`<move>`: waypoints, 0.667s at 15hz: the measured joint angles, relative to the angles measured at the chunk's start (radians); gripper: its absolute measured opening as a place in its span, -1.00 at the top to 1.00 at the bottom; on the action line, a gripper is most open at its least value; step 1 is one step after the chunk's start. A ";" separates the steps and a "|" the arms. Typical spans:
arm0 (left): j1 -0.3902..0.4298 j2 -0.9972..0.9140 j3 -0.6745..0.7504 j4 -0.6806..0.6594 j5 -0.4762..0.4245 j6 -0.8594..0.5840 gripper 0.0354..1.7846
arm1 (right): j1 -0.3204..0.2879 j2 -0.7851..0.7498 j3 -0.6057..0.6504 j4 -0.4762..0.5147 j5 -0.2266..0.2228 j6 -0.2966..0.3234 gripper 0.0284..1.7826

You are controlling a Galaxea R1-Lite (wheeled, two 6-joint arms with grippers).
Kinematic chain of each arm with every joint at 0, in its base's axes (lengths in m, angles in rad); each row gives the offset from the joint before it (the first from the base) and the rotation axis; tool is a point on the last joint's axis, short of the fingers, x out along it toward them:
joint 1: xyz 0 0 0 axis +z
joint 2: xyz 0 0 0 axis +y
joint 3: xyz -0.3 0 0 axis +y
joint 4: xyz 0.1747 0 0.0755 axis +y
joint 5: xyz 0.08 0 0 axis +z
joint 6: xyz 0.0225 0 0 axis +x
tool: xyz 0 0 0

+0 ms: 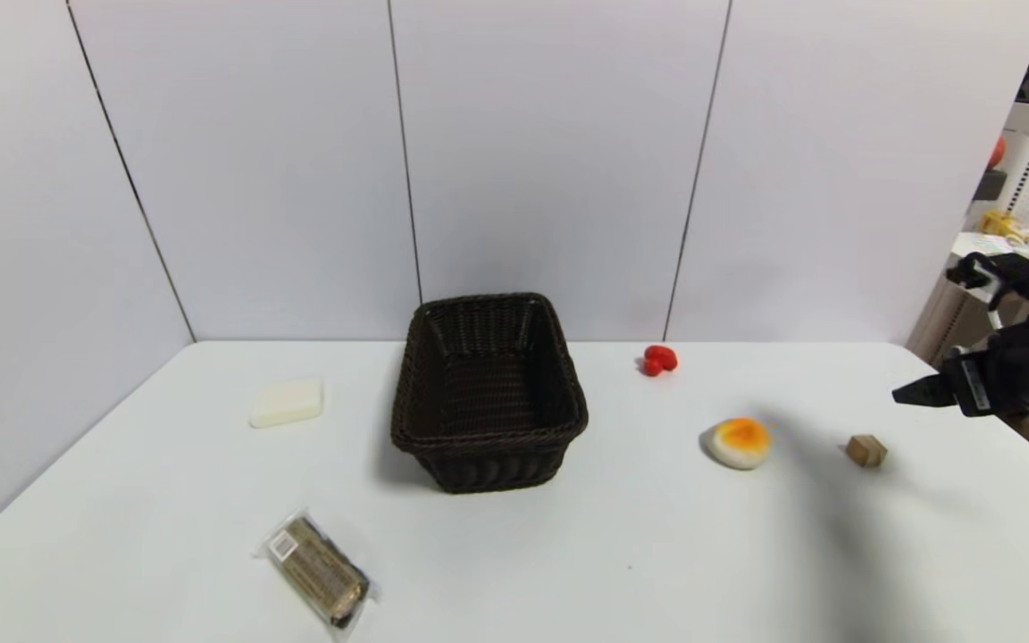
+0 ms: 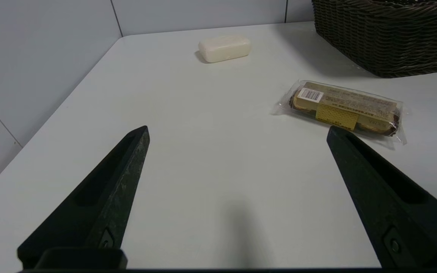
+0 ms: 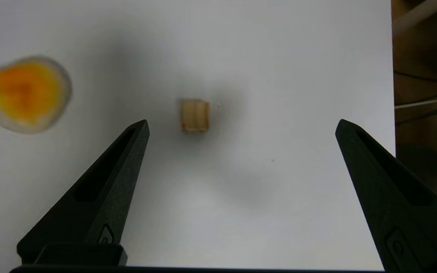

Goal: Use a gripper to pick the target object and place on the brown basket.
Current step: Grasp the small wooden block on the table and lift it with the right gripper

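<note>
We have the right gripper (image 3: 241, 123) above the tabletop (image 1: 568, 554), jaws spread wide, nothing held. The target object (image 3: 195, 115) sits on the tabletop below it, closer to one finger than the other, not touched. White-and-orange lump (image 3: 23, 94) lies beyond that same finger. Brown basket (image 1: 488, 393) is well off to the gripper's left. Left gripper (image 2: 237, 131) hangs open too, near the wrapped snack (image 2: 345, 108).

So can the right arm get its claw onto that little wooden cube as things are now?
Probably yes. The right claw hangs open above the wooden cube, with bare table around it. The white-and-orange lump sits apart, clear of the way down.
</note>
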 joint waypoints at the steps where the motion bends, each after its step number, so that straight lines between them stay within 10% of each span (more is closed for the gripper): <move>1: 0.000 0.000 0.000 0.000 0.000 0.000 -0.89 | -0.007 0.033 -0.042 0.062 0.000 -0.015 -0.90; 10: 0.000 0.000 0.000 0.000 0.000 0.000 -0.89 | -0.004 0.238 -0.252 0.336 -0.025 -0.012 -0.90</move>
